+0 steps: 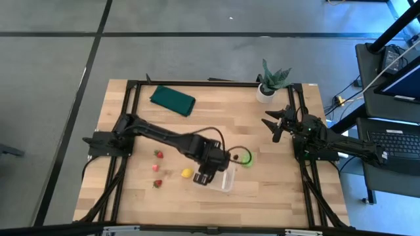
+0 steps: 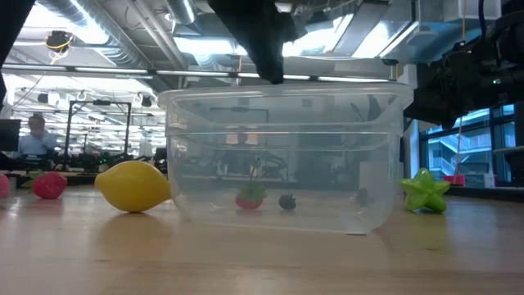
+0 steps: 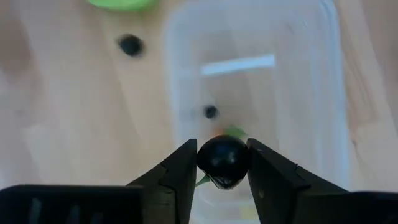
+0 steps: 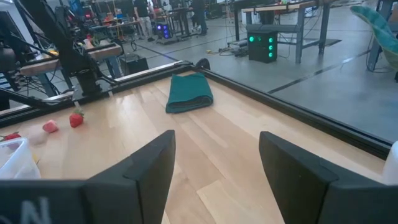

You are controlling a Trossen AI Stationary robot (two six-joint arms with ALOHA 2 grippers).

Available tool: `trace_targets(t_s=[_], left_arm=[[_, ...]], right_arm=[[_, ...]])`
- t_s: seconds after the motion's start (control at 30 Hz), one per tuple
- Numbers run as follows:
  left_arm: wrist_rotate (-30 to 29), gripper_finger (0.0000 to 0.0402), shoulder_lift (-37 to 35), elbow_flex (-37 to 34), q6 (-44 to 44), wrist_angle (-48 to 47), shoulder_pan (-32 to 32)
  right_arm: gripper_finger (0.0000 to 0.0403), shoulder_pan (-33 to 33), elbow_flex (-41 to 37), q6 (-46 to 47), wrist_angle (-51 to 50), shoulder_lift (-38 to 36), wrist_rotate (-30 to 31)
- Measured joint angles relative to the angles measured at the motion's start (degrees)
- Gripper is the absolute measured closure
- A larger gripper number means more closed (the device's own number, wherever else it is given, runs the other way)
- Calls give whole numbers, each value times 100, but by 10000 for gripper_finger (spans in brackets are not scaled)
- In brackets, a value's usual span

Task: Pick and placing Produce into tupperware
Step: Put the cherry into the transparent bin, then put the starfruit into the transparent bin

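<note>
Clear plastic is catching the light where the tupperware (image 1: 226, 181) is sitting near the front middle of the wooden table (image 1: 275, 190), and the left gripper (image 1: 207, 172) is hanging right over it. Its fingers (image 3: 177, 180) are clamping a dark berry (image 3: 222, 160) between them, holding it above the open tub. Down inside the tub (image 3: 261, 81) a small red piece with a green stem (image 2: 250, 197) is lying on the floor of it, with another dark berry (image 2: 286, 201) just beside that.

Outside, the yellow lemon (image 1: 187, 174) is resting just beside the tub on the left arm's side, almost touching its wall when seen from table height (image 2: 133, 185). Three red strawberries (image 1: 157, 167) are lying in a loose column farther out that way, apart from one another. On the tub's other side a light green star-shaped piece (image 2: 426, 190) is sitting near it, and one more dark berry (image 3: 130, 45) is lying loose on the wood close to that green piece.

Over at the right edge of the table, the right gripper (image 1: 281, 123) is waiting with its fingers (image 4: 140, 171) partly open, holding nothing. A dark green folded cloth (image 1: 173, 100) is lying toward the back, and a spiky plant in a white pot (image 1: 269, 84) is standing at the back right.
</note>
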Motion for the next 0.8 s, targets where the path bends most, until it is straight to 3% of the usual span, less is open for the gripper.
trace_targets(t_s=[0.2,0.5,0.8], left_arm=[[256,296,411,-2,-42,8,-146],[378,255,536,-2,-288,167,58],[284,262,523,-2,-276,225,118]], right_arm=[[169,2,0,7,-6,16,-50],[169,4,0,13,-24,33,-197],[169,4,0,18,-24,33,-201]])
